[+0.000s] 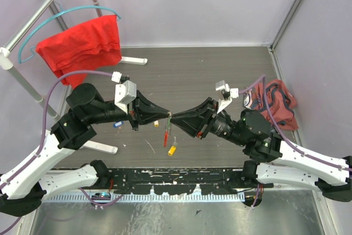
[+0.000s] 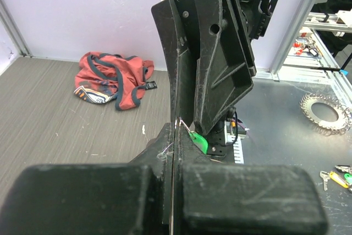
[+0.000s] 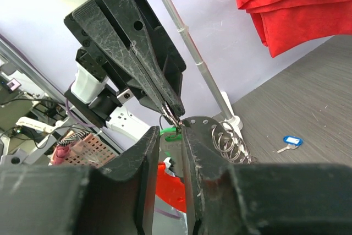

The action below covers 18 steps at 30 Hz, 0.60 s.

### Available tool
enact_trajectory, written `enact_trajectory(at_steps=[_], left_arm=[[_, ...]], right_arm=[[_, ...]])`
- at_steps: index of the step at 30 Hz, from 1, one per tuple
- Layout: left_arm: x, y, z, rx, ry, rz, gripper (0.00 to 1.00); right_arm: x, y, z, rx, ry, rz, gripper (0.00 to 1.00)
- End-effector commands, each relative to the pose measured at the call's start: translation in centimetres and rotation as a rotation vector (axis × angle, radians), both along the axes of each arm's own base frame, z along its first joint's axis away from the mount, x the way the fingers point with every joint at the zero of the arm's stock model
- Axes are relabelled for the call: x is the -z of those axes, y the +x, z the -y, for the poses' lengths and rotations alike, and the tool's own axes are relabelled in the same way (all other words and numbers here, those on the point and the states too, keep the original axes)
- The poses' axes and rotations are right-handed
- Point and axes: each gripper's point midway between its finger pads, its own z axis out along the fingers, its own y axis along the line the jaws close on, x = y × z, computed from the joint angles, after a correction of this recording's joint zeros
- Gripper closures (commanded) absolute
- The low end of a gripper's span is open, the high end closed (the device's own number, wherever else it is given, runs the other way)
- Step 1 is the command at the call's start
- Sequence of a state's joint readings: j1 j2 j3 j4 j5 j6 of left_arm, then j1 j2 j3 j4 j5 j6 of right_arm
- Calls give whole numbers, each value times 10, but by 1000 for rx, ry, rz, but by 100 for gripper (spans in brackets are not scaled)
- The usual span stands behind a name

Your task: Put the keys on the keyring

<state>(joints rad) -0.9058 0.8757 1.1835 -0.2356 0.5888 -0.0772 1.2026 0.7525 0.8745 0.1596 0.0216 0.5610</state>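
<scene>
Alignment is everything here. Your left tool (image 1: pixel 164 115) is clenched on the keyring (image 1: pixel 166 136) wire, red bar hanging over the middle of the desk (image 1: pixel 220 70). Your right tool (image 1: pixel 175 116) has jaws narrow around the green key (image 2: pixel 199 142); can't tell if it's truly gripped. Line the key's hole up with the wire end and go slow.
</scene>
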Motion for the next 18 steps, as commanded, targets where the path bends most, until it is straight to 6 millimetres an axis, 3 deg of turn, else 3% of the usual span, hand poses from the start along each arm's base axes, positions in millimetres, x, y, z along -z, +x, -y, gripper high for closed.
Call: enact_trajectory(at_steps=[1,9,15,18], left_arm=[[-17,-4,-4,8,-57,34,100],[-17,-5,-4,10,-57,34,100],[-18,-5,-4,9,-60,35,100],[-18,-4,-4,8,-59,32,100]], right_arm=[[-30,-7,5,-27,82,25,68],[-27,-6,7,-14,80,23,65],[-25,-3,8,1,69,22,51],[-26,-3,9,4,69,28,52]])
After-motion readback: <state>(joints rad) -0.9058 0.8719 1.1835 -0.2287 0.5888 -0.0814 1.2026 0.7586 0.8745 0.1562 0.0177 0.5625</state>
